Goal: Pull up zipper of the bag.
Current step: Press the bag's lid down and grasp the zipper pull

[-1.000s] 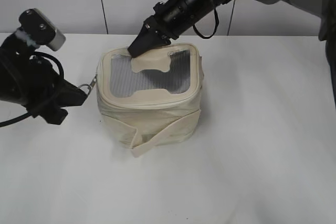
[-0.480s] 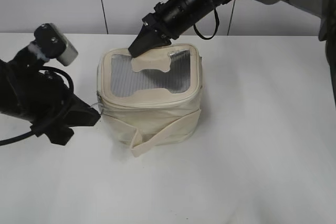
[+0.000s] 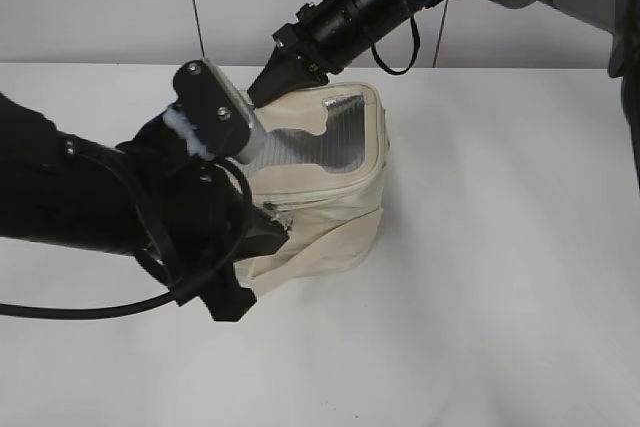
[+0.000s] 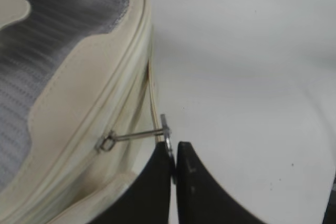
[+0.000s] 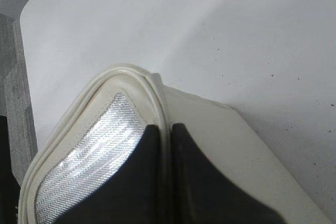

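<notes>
The cream bag (image 3: 330, 212) stands mid-table, its grey mesh top half hidden behind my left arm. In the left wrist view the zipper (image 4: 137, 85) runs along the lid's rim, and its silver pull (image 4: 134, 136) sticks out sideways from the slider. My left gripper (image 4: 174, 150) is shut on the pull's ring end, at the bag's front (image 3: 270, 232). My right gripper (image 5: 166, 129) is shut on the bag's rim (image 5: 157, 95) at the far back corner (image 3: 268, 87).
The white table (image 3: 500, 277) spreads round the bag on all sides. A pale wall (image 3: 120, 7) stands behind it. My left arm and its cable (image 3: 100, 312) lie across the front left of the table.
My left arm has swung from the bag's left side round to its front, carrying the pull along the zip track. The right gripper has held the back rim still.
</notes>
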You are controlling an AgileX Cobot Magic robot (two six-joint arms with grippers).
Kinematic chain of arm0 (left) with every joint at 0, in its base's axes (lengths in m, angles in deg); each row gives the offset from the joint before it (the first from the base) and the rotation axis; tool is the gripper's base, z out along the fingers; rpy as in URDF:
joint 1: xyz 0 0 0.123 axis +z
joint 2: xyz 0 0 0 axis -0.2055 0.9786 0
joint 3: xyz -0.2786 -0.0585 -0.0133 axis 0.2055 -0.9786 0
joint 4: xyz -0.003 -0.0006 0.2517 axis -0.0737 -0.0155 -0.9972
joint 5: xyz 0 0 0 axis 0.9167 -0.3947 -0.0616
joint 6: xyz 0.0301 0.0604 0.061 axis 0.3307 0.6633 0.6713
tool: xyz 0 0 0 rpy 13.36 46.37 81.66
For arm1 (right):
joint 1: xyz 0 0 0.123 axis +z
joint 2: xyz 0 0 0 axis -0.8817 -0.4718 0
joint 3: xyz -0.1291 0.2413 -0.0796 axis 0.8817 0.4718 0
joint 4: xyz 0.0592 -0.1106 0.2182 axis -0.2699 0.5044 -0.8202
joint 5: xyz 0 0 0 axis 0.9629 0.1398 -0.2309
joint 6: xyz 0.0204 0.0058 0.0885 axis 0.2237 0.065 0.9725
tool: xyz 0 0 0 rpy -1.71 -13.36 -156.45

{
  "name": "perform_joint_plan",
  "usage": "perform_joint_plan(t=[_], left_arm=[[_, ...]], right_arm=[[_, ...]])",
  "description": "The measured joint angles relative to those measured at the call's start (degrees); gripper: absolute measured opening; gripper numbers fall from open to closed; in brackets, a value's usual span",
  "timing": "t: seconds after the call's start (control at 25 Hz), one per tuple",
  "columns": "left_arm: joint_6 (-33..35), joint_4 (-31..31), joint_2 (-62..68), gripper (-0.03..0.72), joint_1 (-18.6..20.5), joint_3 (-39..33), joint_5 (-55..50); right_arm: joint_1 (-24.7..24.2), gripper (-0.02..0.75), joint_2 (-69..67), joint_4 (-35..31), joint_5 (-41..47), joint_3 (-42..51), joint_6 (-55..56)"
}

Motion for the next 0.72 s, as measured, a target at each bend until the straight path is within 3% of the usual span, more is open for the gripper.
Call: perform_joint_plan(t=[0.44, 0.56, 0.64, 0.72], left_arm=[[-1.2, 2.9, 4.5, -0.002, -1.8, 4.9, -1.2], [-4.2, 2.8, 4.4, 0.059, -0.9, 4.9, -5.1], [-5.5, 2.6, 3.7, 0.162, 0.2, 4.9, -10.6], [-7.4, 2.1, 2.1, 0.266, 2.6, 4.9, -15.1]], right_arm=[[-0.1, 0.048, 0.0, 0.0, -0.1, 0.0, 0.4], [-0.6, 0.162, 0.0, -0.6, -0.7, 0.0, 0.7], [-1.3, 0.317, 0.2, -0.6, -1.5, 0.0, 1.0], [-2.7, 0.419, 1.0, -0.3, -1.7, 0.0, 1.2]])
